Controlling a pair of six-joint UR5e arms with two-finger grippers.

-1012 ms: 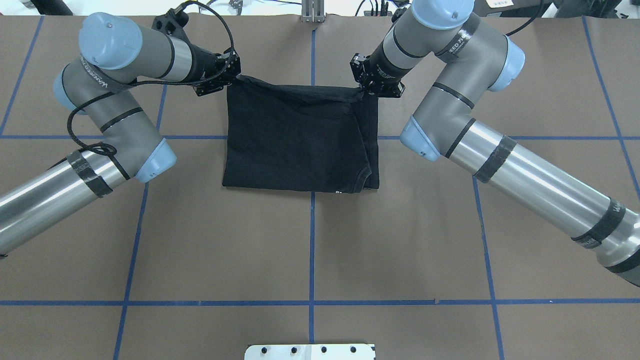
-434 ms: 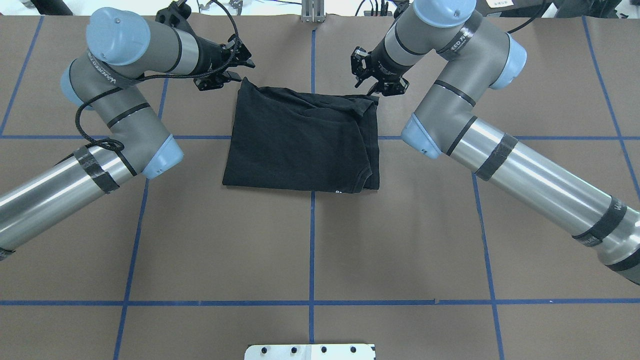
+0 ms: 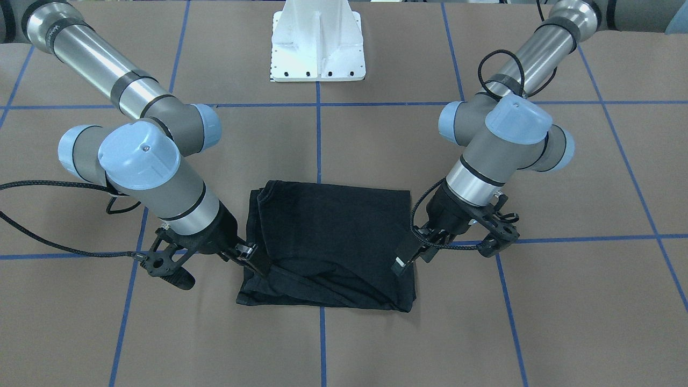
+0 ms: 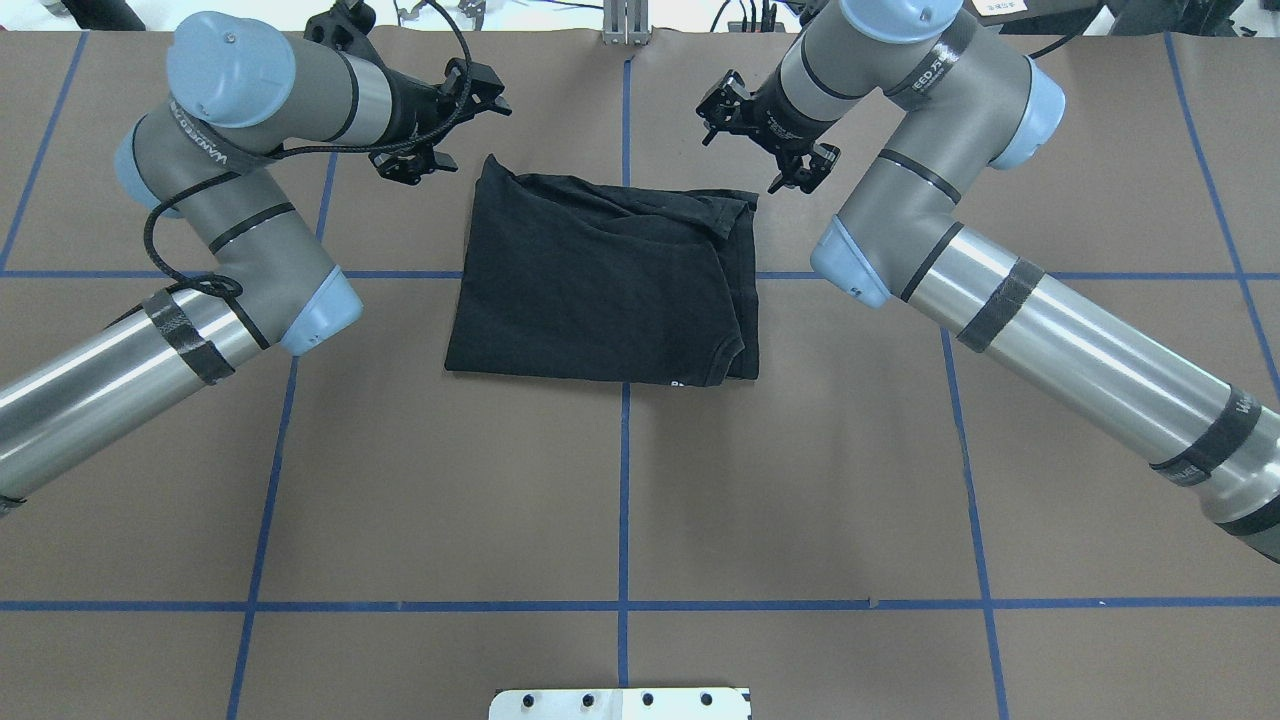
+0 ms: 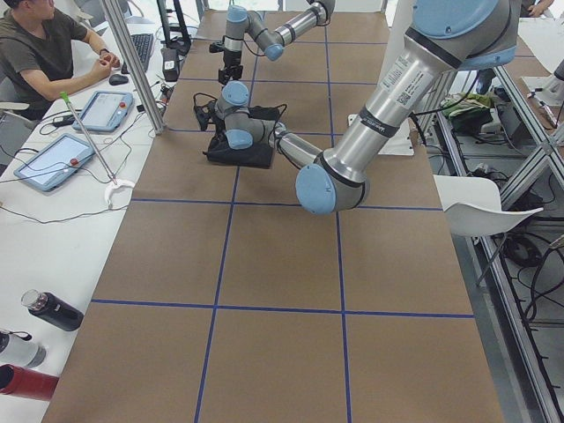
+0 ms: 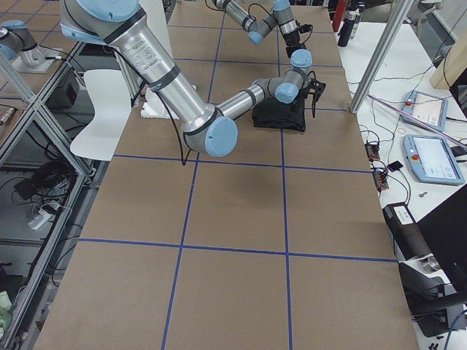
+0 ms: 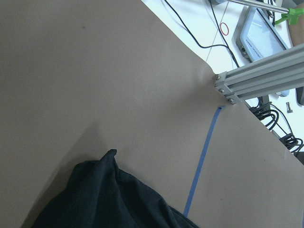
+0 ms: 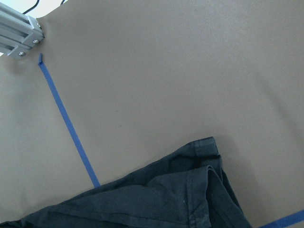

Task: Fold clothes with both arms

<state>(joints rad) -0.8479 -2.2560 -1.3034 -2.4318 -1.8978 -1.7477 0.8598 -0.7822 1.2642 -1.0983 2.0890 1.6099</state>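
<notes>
The clothes are one black T-shirt, folded into a rough rectangle on the brown table, plain black side up. It also shows in the front view and at the bottom of both wrist views. My left gripper hangs open just beyond the shirt's far left corner, holding nothing. My right gripper is open just beyond the far right corner, also empty. In the front view the left gripper and right gripper hover above the shirt's side edges. The far edge of the shirt lies rumpled.
The white pedestal base stands at the robot's side of the table. An aluminium post rises at the far edge. Blue tape lines grid the brown surface. A person sits at a side desk with tablets.
Both grippers have let go of the shirt's far corners, opened and lifted back away from it. The far edge dropped onto the table and now lies slack.
</notes>
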